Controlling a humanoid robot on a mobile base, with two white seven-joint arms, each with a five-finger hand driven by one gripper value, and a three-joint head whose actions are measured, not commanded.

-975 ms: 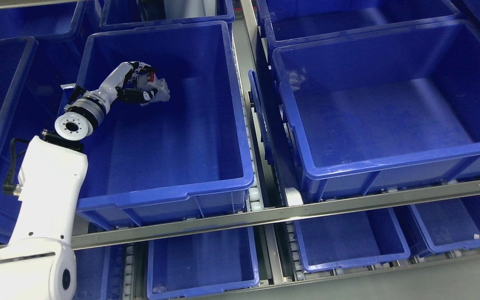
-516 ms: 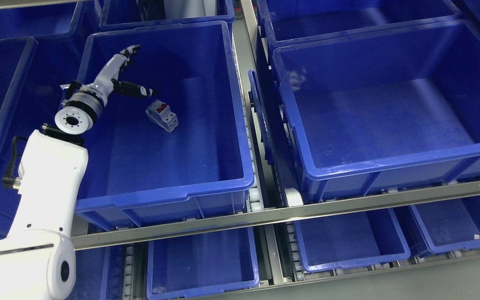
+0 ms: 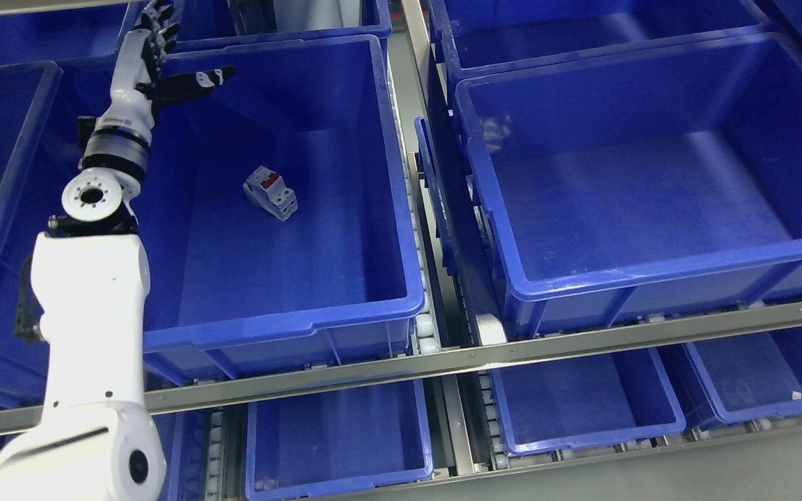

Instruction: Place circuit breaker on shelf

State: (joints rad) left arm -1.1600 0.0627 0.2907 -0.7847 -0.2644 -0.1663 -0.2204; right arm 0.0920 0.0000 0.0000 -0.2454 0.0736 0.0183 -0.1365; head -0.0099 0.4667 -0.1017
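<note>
A white circuit breaker (image 3: 271, 193) with a red switch lies on the floor of the large blue bin (image 3: 401, 209) on the left of the shelf. My left hand (image 3: 164, 59) is raised above the bin's far left corner, well up and left of the breaker. Its fingers are spread and hold nothing. The white left arm (image 3: 91, 306) comes up from the lower left over the bin's left wall. The right arm is out of view.
A second large blue bin (image 3: 498, 209) stands to the right across a metal roller rail (image 3: 436, 292). More blue bins sit behind, at the far left, and on the lower shelf level (image 3: 338, 431). A metal shelf beam (image 3: 512, 351) runs along the front.
One second ago my left hand held the breaker above the bin. It opened, the breaker dropped to the bin floor, and the hand has moved up and to the left, away from it.
</note>
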